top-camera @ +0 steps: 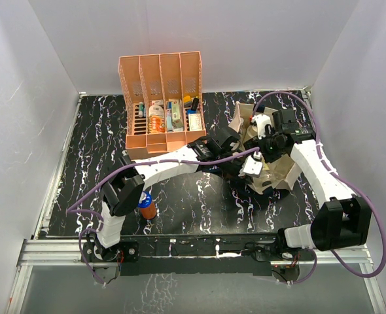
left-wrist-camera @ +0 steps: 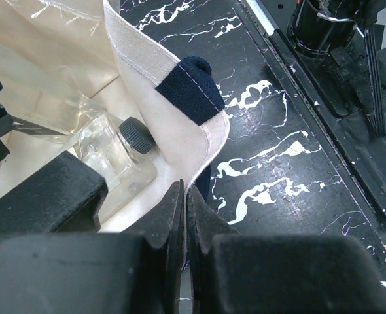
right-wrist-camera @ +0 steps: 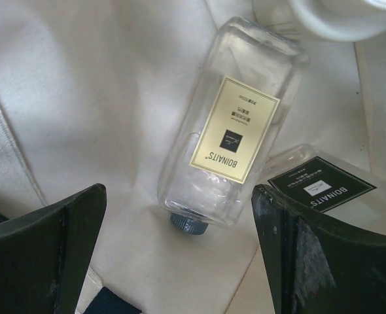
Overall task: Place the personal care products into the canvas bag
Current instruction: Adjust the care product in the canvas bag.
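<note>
Canvas bag [top-camera: 283, 171] is seen lying at the right of the table [top-camera: 199, 196], between the two wrists. It looks soft and floppy, and its mouth would be expected to sag unless held. The stitched rim by the navy strap [left-wrist-camera: 193, 85] is judged the firmest place for it to be taken. That rim is pinched right there by the left gripper [left-wrist-camera: 183, 203], fingers pressed together on the cloth.

Over the open mouth the right gripper [right-wrist-camera: 180, 196] is poised, fingers spread wide, nothing between them. Below it a clear bottle [right-wrist-camera: 226, 131] with a gold label is lying on its side inside the bag. Hard, smooth, probably slippery walls are to be reckoned with. A hold across the flat sides at mid-body is judged safer than one at the small ridged cap [right-wrist-camera: 188, 222]. A second clear bottle [right-wrist-camera: 320, 186], dark-labelled, is lying just beside it, and a white rounded body [right-wrist-camera: 330, 13] is cut off at the upper edge.

Outside the bag, an orange-brown bottle [top-camera: 146, 207] with a blue cap is standing on the table just beside the left arm's base. It is judged light and rigid, best taken round the body.

Only from above is that stray bottle shown, along with the orange file rack [top-camera: 160, 104]; the bag's contents are hidden there by the arms. Labels are given by the right wrist alone, and the pinch on the rim by the left wrist alone.
</note>
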You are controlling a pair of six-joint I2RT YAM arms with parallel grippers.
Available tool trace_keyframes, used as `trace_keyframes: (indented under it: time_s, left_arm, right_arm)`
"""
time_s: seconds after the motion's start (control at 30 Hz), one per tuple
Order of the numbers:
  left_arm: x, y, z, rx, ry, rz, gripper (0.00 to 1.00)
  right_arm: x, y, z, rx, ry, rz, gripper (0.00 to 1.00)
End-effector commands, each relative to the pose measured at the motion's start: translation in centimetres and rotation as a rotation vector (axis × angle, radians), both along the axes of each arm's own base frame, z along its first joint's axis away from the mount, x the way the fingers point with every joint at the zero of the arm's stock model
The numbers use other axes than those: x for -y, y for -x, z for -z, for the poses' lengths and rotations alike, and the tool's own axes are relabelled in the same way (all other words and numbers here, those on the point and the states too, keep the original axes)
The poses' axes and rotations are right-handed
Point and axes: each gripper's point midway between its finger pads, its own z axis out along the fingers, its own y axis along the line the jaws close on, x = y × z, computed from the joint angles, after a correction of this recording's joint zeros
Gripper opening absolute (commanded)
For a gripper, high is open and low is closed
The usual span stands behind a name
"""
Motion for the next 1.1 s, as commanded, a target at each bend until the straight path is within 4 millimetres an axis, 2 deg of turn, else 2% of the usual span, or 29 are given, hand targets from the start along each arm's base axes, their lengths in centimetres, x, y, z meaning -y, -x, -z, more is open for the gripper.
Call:
trace_keyframes:
  time_s: [0.0,0.23,0.37,0.77,1.07]
  left_arm:
    - [0.2,0.8,-3.5,0.026,0.085,0.027,0.00]
    - [0.1,0.8,-3.6,0.025,0.086,0.023,0.00]
    - [0.1,0.9,-3.6,0.022,0.086,0.026,0.00]
    - [0.1,0.8,-3.5,0.023,0.084,0.023,0.00]
    - [0.0,0.8,-3.5,0.024,0.083,0.021,0.00]
  right_arm:
    - [0.4,-1.6,-0.8,0.068,-0.014,0.113,0.96]
    - [1.5,-1.7,0.6,0.052,0.037,0.177,0.97]
    - [2.2,-2.1,0.7,0.064,0.065,0.209,0.97]
    - [2.5,-0.7,2.6,0.014,0.074,0.226,0.94]
    - [2.5,-1.0,4.3,-0.018,0.093,0.247,0.95]
